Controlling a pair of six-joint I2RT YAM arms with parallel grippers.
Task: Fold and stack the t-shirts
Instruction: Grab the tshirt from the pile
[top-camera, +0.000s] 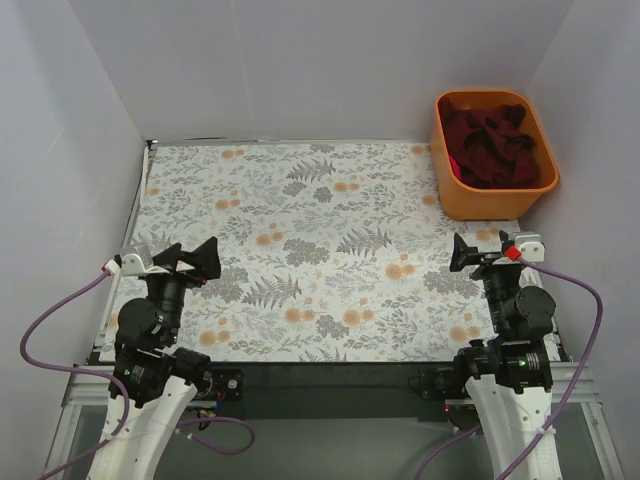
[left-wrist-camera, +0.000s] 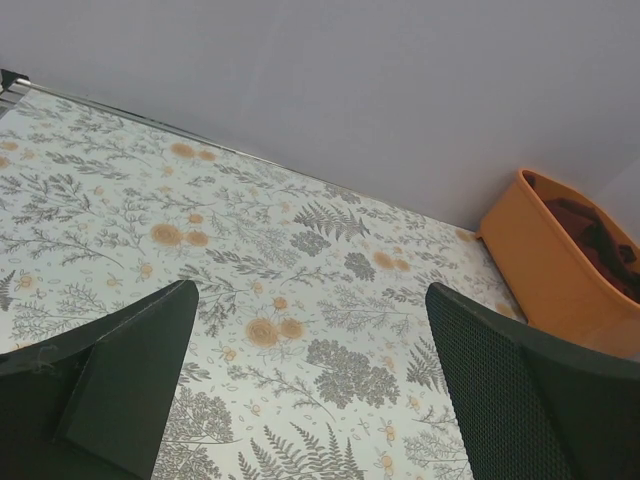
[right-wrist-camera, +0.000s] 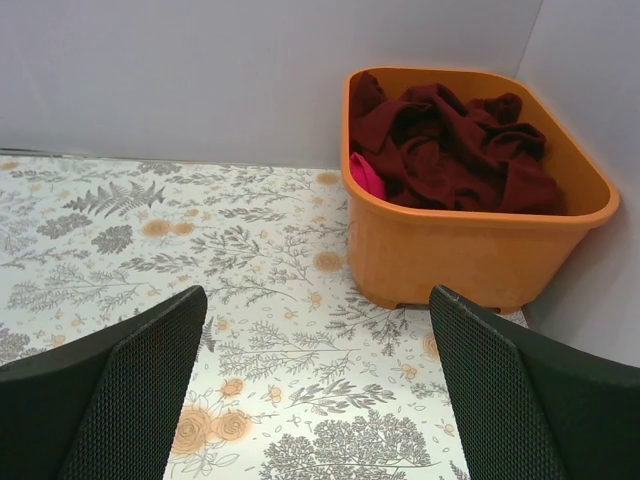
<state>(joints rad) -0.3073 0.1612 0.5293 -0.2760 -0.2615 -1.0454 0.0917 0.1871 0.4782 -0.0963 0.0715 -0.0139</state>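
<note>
Both end effectors, left (top-camera: 196, 258) and right (top-camera: 478, 250), gape empty. Right has yet to reach the tub (right-wrist-camera: 470, 250).

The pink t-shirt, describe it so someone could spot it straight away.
Find the orange tub in the table's far right corner. Crumpled maroon cloth fills it. The pink t-shirt is the small bright sliver against the tub's left wall, the only magenta there.

Plain, seemingly pale grey walls (top-camera: 300, 60) enclose a floral-patterned table (top-camera: 330, 250).
</note>
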